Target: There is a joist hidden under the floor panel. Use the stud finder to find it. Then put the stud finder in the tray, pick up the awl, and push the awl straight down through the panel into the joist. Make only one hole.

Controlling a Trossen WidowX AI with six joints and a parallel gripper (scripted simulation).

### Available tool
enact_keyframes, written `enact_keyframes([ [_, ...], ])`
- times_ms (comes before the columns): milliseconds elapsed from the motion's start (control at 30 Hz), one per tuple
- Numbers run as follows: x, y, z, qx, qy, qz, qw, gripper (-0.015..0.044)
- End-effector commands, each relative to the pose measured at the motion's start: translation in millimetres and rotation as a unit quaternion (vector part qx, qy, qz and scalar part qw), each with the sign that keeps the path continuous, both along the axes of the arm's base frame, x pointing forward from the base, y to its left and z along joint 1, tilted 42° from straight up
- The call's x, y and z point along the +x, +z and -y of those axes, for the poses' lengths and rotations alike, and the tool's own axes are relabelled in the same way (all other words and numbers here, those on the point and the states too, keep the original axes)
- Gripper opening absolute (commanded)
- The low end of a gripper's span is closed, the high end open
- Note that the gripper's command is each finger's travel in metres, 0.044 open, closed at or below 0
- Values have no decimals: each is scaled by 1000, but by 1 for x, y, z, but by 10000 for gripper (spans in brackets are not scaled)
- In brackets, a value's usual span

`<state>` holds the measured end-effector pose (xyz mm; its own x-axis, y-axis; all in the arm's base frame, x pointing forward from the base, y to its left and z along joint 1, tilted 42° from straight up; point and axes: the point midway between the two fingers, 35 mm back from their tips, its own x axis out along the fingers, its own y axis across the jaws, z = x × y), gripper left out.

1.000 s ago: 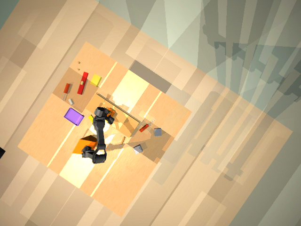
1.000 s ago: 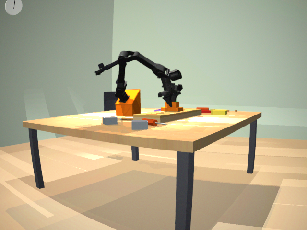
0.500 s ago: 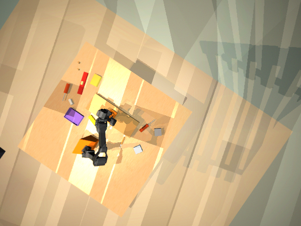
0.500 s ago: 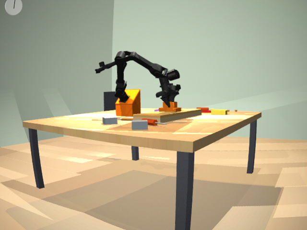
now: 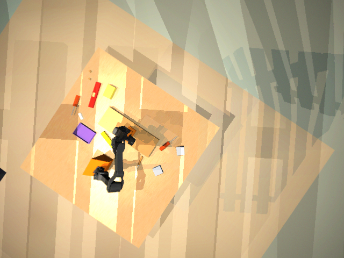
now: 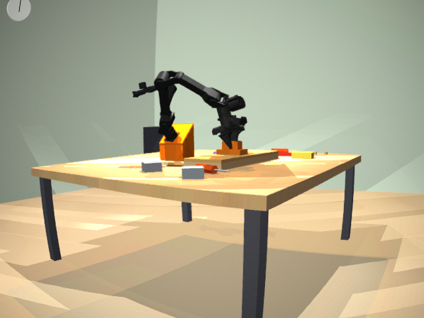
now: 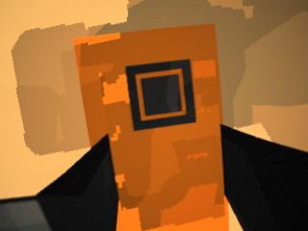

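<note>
Pale green walls stand behind a wooden tabletop (image 5: pixel 110 210) (image 6: pixel 144 179). Near the centre of the top view, the black fingers (image 5: pixel 129 135) (image 6: pixel 230 142) are clamped on the orange stud finder (image 5: pixel 131 130) (image 6: pixel 232 151) (image 7: pixel 164 159), its square display dark in the wrist view. The stud finder is at the raised floor panel (image 5: pixel 147 147) (image 6: pixel 253 158). Just left of the panel in the top view lies a yellow object (image 5: pixel 106 138); farther left sits a purple tray (image 5: pixel 85 133). A red-handled screwdriver (image 5: pixel 165 145) (image 6: pixel 207 168) lies right of the panel, near two pale blocks.
</note>
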<state>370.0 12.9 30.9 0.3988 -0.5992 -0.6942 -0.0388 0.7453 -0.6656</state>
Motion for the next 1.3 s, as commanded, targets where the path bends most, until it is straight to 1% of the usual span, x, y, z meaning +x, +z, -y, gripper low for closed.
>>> enact_keyframes([
  [0, 0, 6, 8, -1, -3, 2, 1000, 0],
  [1267, 2, 47, 52, -3, -3, 2, 1000, 0],
])
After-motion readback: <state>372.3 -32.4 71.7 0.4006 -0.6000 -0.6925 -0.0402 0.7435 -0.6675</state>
